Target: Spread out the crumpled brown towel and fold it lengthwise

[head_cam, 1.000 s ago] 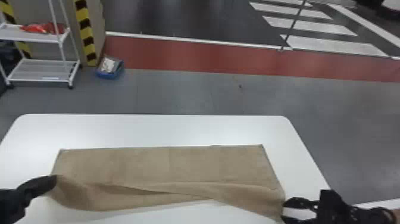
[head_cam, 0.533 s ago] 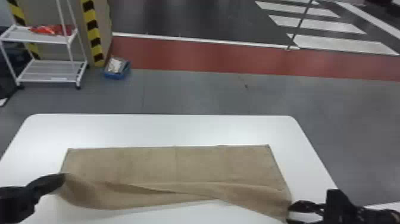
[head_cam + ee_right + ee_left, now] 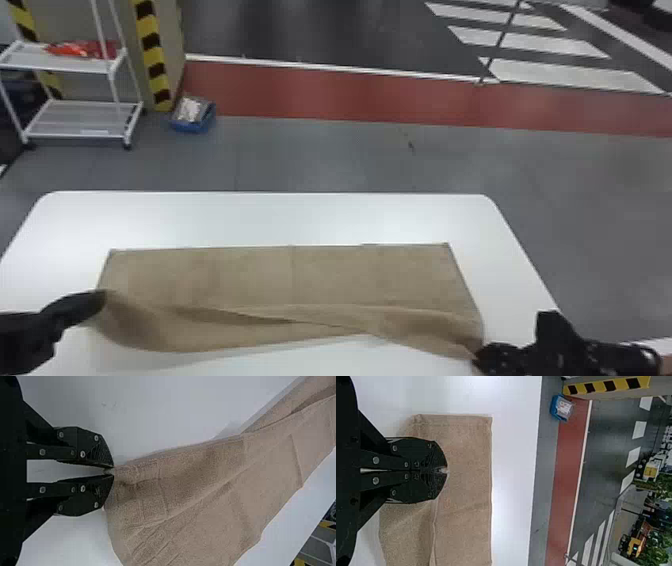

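The brown towel (image 3: 325, 275) lies lengthwise left to right; the left gripper (image 3: 446, 470) pinches its left end, the right gripper (image 3: 112, 471) its near right corner

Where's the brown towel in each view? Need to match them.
Head view: towel stretched across the white table.
Left wrist view: towel at and beyond the left gripper.
Right wrist view: towel running out from the right gripper.
Shared landmark: yellow-and-black stripes.
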Action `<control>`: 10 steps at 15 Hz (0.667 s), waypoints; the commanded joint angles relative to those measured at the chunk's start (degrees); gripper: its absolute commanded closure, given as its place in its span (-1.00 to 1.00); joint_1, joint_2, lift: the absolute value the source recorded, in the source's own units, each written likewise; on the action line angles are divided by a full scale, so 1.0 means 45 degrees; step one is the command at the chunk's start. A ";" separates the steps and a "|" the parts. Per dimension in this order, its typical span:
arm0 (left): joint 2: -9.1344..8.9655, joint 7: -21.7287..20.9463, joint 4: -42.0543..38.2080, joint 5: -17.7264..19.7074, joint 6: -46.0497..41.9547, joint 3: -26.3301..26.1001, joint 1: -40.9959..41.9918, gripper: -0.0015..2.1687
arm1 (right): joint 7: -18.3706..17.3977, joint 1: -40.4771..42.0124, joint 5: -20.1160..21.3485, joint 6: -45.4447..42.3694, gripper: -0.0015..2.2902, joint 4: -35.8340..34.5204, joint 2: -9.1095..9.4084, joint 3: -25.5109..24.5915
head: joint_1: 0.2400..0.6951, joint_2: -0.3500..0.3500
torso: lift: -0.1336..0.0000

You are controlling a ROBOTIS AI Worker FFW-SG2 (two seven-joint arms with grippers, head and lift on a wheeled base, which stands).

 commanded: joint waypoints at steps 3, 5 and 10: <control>-0.0007 -0.0001 -0.0098 0.0000 0.0039 0.0038 0.0068 0.28 | 0.0350 0.0033 -0.0430 0.0076 0.29 -0.0449 0.0063 -0.0416 | 1.00 -0.56 | 1.00; -0.0007 -0.0020 -0.0235 0.0000 0.0039 0.0058 0.0107 0.28 | 0.0779 0.0208 -0.1075 0.0427 0.29 -0.1191 0.0102 -0.0924 | 1.00 -0.57 | 1.00; 0.0032 -0.0137 -0.1016 0.0000 0.0430 0.0312 0.0224 0.28 | 0.1934 0.0091 -0.3145 0.1716 0.29 -0.2969 0.0200 -0.3190 | 1.00 -0.64 | 1.00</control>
